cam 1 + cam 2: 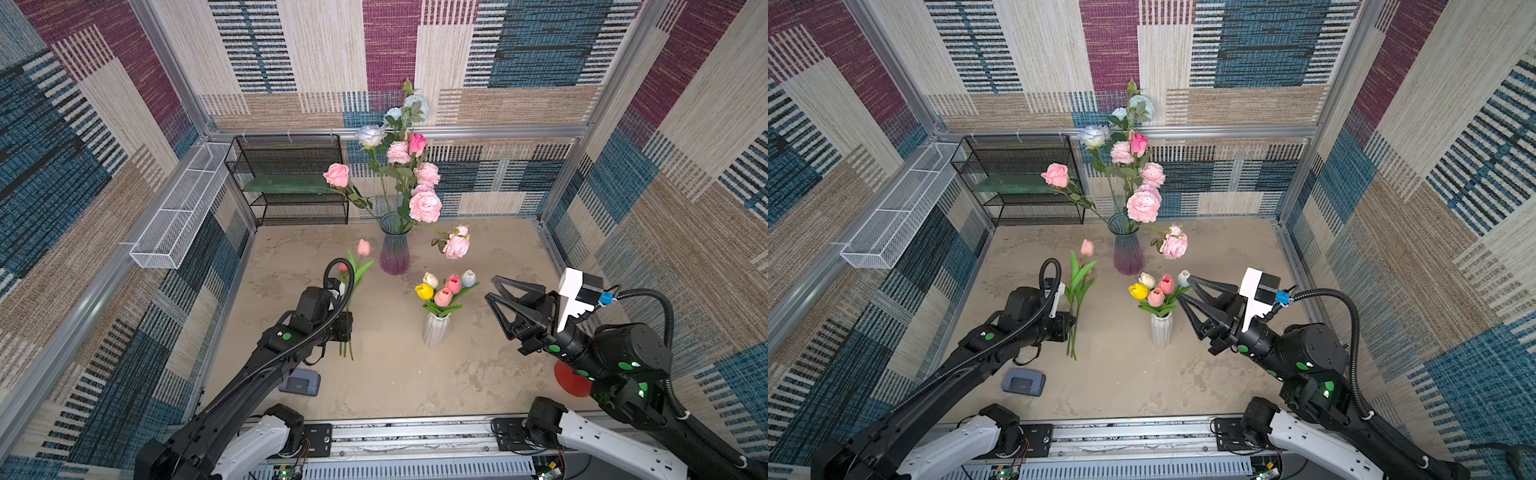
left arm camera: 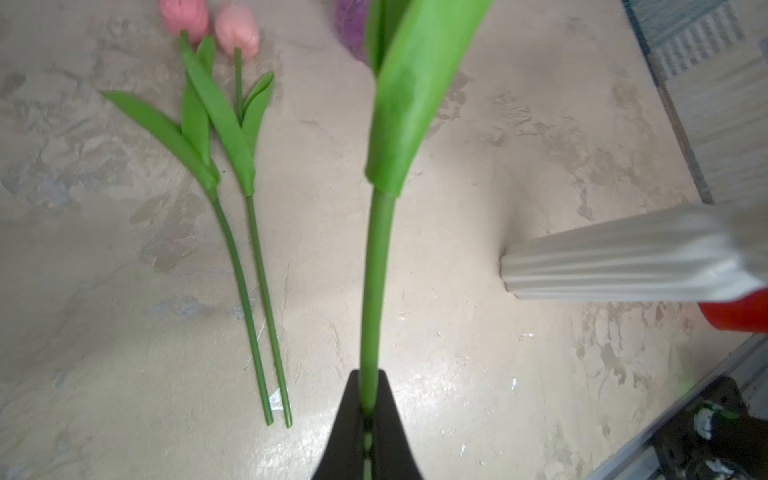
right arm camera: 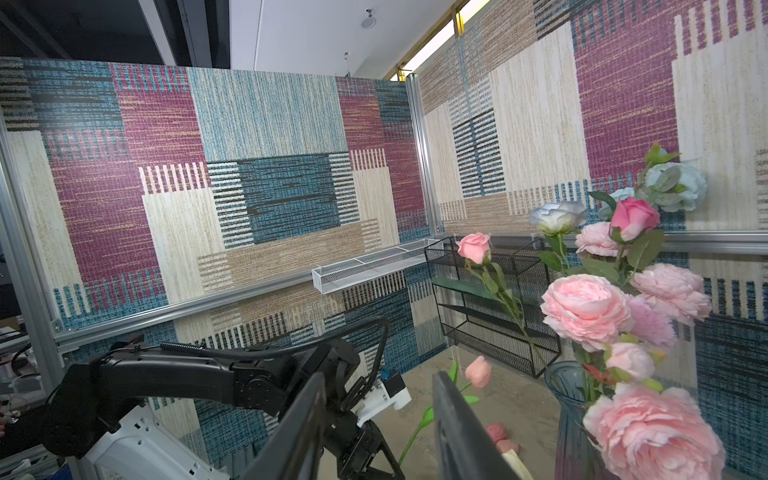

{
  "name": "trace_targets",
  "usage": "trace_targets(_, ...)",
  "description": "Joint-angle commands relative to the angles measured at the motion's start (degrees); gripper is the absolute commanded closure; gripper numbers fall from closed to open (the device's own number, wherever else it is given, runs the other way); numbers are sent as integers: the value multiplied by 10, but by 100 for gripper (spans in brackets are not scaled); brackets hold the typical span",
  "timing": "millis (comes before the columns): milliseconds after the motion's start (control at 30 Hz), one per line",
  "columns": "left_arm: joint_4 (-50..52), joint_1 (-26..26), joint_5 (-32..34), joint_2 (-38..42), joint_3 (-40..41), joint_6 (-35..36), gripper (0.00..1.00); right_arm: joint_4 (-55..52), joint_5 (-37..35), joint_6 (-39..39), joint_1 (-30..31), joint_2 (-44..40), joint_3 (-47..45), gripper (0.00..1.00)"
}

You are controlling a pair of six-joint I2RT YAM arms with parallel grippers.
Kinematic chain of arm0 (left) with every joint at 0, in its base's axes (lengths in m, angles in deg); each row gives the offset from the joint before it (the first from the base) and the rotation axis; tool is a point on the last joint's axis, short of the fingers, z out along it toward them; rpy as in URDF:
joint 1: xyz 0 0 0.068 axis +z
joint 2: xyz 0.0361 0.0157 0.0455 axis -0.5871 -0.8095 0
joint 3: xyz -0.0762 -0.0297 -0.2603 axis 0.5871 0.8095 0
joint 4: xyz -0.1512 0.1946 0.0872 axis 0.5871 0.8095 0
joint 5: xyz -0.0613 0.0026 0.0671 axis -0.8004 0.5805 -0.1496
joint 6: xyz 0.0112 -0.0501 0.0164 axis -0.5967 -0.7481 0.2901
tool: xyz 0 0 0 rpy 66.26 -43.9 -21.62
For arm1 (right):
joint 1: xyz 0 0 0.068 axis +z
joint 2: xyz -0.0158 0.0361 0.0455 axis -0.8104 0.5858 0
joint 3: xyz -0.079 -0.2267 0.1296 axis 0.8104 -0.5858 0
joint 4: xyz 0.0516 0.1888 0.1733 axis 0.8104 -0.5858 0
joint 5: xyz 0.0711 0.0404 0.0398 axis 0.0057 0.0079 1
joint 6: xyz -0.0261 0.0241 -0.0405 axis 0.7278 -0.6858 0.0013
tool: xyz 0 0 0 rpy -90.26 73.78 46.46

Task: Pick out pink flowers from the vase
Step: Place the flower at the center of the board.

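My left gripper (image 2: 368, 399) is shut on the green stem (image 2: 376, 270) of a pink tulip (image 1: 363, 247), whose head rises left of the glass vase (image 1: 395, 245). Two more pink tulips (image 2: 237, 33) lie flat on the table beside it. The glass vase holds several pink roses and peony-like blooms (image 1: 424, 206) along with white and pale blue roses. A white ribbed vase (image 1: 436, 330) holds yellow, white and pink tulips (image 1: 453, 283). My right gripper (image 1: 491, 286) hangs open and empty just right of those tulips, its jaws wide apart in the right wrist view (image 3: 379, 376).
A black wire shelf (image 1: 291, 178) stands at the back left, and a white mesh basket (image 1: 178, 216) hangs on the left wall. A red disc (image 1: 571, 380) lies under my right arm. A blue-grey device (image 1: 300, 382) sits near the front edge.
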Motion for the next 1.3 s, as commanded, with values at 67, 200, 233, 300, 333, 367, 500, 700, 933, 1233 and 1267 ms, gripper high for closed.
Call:
trace_targets(67, -45, 72, -86, -101, -20, -43, 100, -16, 2, 17, 0, -5, -5, 56)
trace_targets(200, -71, 99, -95, -168, -24, -47, 100, -9, 4, 29, 0, -11, -21, 55)
trace_targets(233, -74, 106, -99, -188, -29, -48, 100, -11, 4, 33, 0, -11, -21, 55)
trace_targets(300, -77, 118, -108, -220, -39, -46, 100, -19, 4, 39, 0, -13, -20, 55)
trace_targets(333, -74, 121, -110, -235, -47, -45, 100, -24, 4, 44, 0, -13, -20, 55)
trace_targets(367, -72, 122, -110, -248, -56, -42, 100, -26, 4, 49, 0, -15, -20, 55)
trace_targets(500, -64, 128, -102, -284, -73, -41, 100, -30, -12, 52, 0, -26, -25, 55)
trace_targets(700, -68, 151, -110, -320, -74, -51, 100, -29, -24, 53, 0, -35, -35, 55)
trace_targets(933, -70, 158, -120, -342, -76, -49, 92, -31, -27, 56, 0, -32, -35, 55)
trace_targets(1233, -61, 158, -119, -343, -86, -45, 80, -32, -29, 54, 0, -36, -37, 55)
trace_targets(1267, -61, 158, -116, -340, -85, -45, 79, -32, -29, 55, 0, -37, -37, 55)
